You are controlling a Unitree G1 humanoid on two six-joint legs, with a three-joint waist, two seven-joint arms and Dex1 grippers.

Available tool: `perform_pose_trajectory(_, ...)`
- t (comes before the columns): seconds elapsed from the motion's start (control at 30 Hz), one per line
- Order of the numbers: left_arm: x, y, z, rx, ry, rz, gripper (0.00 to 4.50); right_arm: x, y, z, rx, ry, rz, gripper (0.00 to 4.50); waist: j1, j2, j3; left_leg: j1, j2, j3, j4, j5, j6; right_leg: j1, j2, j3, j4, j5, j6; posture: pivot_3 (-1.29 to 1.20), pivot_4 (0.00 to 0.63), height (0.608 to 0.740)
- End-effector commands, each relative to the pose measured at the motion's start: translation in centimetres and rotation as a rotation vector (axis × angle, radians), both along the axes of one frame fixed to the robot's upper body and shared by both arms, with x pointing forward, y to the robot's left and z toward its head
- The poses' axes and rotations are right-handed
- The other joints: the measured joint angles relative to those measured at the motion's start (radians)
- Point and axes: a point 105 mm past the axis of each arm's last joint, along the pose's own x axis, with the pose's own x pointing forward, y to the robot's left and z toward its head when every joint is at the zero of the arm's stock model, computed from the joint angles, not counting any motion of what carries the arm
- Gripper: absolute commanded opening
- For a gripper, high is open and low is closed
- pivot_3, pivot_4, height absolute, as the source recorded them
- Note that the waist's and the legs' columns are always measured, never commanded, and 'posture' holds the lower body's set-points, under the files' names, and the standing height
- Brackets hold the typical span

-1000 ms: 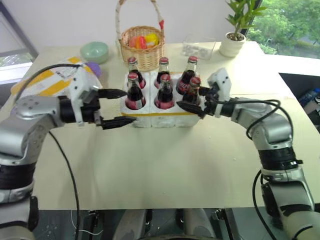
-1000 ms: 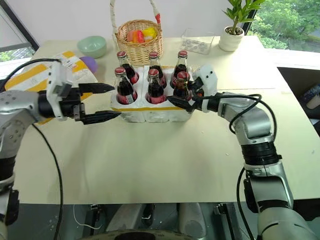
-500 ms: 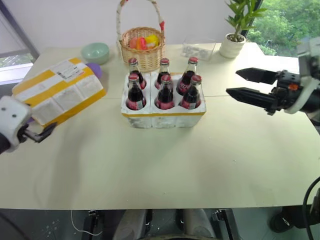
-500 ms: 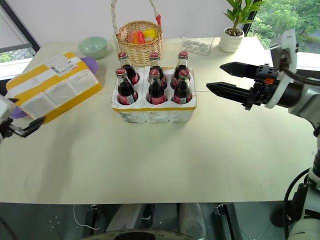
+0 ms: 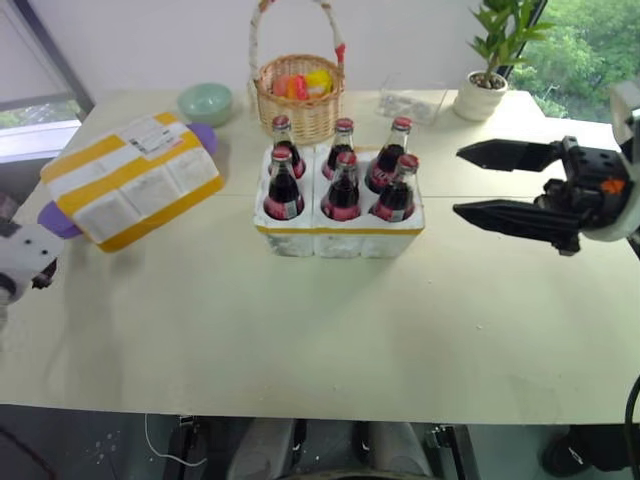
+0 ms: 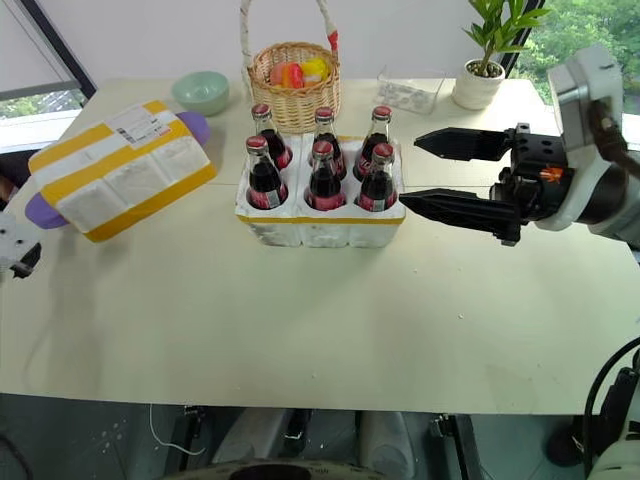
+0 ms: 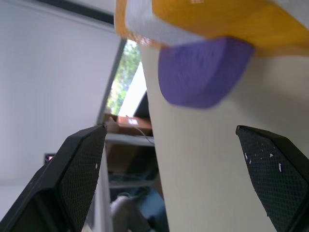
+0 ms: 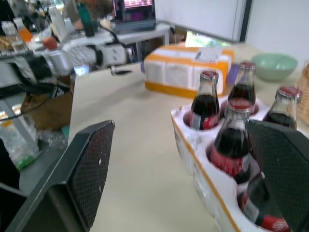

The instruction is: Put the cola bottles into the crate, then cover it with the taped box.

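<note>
The right gripper (image 6: 440, 175) has its fingers (image 6: 455, 145) spread wide and empty, hanging level just beside the crate (image 6: 320, 222) on its right and pointing toward it without touching. The left gripper (image 7: 178, 159) is also spread wide with nothing between its pads; in its wrist view it faces the near end (image 7: 203, 72) of the box (image 6: 120, 170) with a gap left to it, off the table's (image 6: 300, 320) left edge.

All six bottles (image 6: 322, 175) stand upright in the wells, two rows of three, so the loading looks done and the step in hand is fetching the cover. The box lies on the table's left, a small gap from the crate, skewed, label (image 6: 140, 124) up.

To do it well, I judge the box too broad for one gripper: take it from both ends, pressing evenly, lift it level and well above the red caps, then turn it square to the crate before lowering. Coming in low from the side risks knocking the left-hand bottles. The basket (image 6: 292, 80) and bowl (image 6: 200, 92) behind stand close, so the swing should pass in front of them
</note>
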Motion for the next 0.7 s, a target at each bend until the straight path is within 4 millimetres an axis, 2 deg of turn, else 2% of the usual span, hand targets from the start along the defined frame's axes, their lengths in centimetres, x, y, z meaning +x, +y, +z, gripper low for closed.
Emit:
perform_pose_trajectory(0.03, 1.0, -0.1, 0.4, 0.083, -0.034, -0.049, 4.5, -1.1, -0.3, 1.4, 0.004, -0.058, -0.021, 4.44, -0.004, 0.0, 0.0, -0.001, 0.0, 0.0, 0.0, 0.0, 0.001, -0.001, 0.0, 0.0, 0.0, 0.0, 0.0, 0.0, 0.15, 0.738)
perform_pose_trajectory(0.23, 2.3, 0.1, -0.8, 0.111, -0.002, -0.06, 4.5, -1.5, -0.8, 1.6, 0.006, -0.061, -0.066, 4.44, -0.005, -0.001, 0.0, -0.005, 0.001, 0.004, 0.0, 0.001, 0.004, -0.007, 0.0, 0.001, 0.002, 0.0, 0.0, 0.0, 0.15, 0.738)
perform_pose_trajectory(0.7, 4.4, -0.5, -1.0, 0.216, 0.021, -0.061, 4.5, -1.8, -1.6, 2.1, 0.014, -0.076, -0.102, 4.44, -0.003, -0.002, -0.001, -0.007, 0.0, 0.004, 0.002, 0.001, 0.004, -0.008, -0.001, 0.001, 0.002, 0.002, 0.003, 0.0, 0.15, 0.738)
